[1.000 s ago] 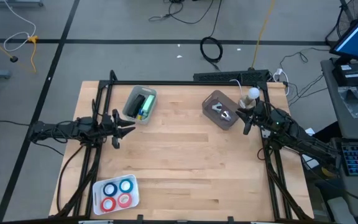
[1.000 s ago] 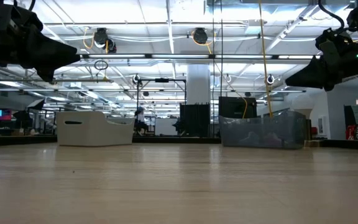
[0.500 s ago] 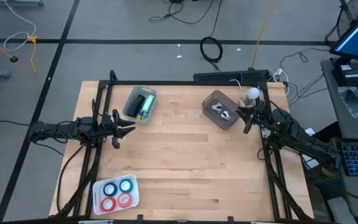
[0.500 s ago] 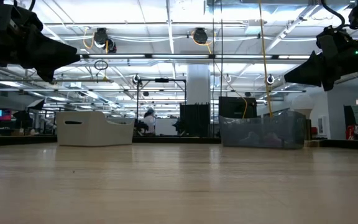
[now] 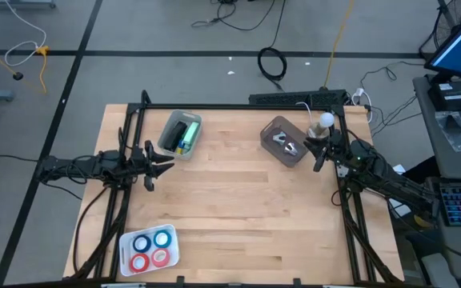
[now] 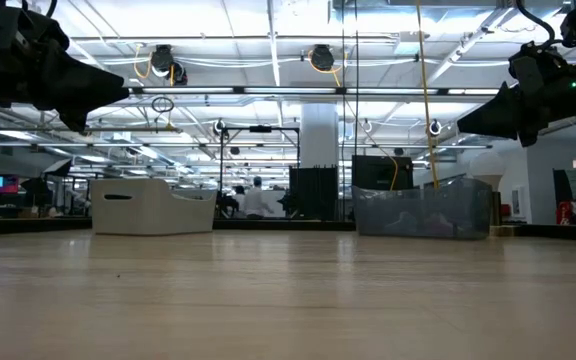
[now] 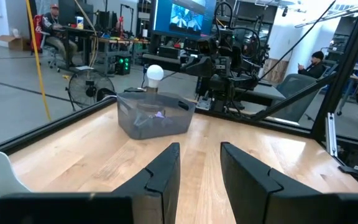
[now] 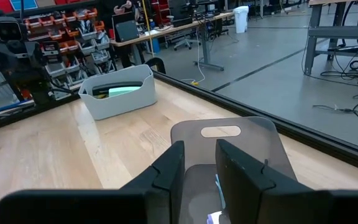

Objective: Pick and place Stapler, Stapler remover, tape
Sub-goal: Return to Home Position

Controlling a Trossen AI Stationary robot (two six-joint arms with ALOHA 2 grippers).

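Observation:
A white bin (image 5: 180,134) near the far left holds the green and black stapler (image 5: 186,134), also seen in the right wrist view as stapler (image 8: 120,91). A grey translucent bin (image 5: 283,142) on the far right holds the metal staple remover (image 5: 282,142). Four tape rolls (image 5: 151,249), two blue and two red, lie in a white tray at the near edge. My left gripper (image 5: 165,166) hovers open at the table's left, pointing right. My right gripper (image 5: 317,159) hovers open by the grey bin (image 8: 229,140), just right of it.
The wooden table (image 5: 238,216) has a broad bare stretch between the bins and the tape tray (image 5: 170,258). A black frame (image 5: 238,106) runs along the far edge. A white bulb-shaped object (image 5: 325,120) stands near the right gripper.

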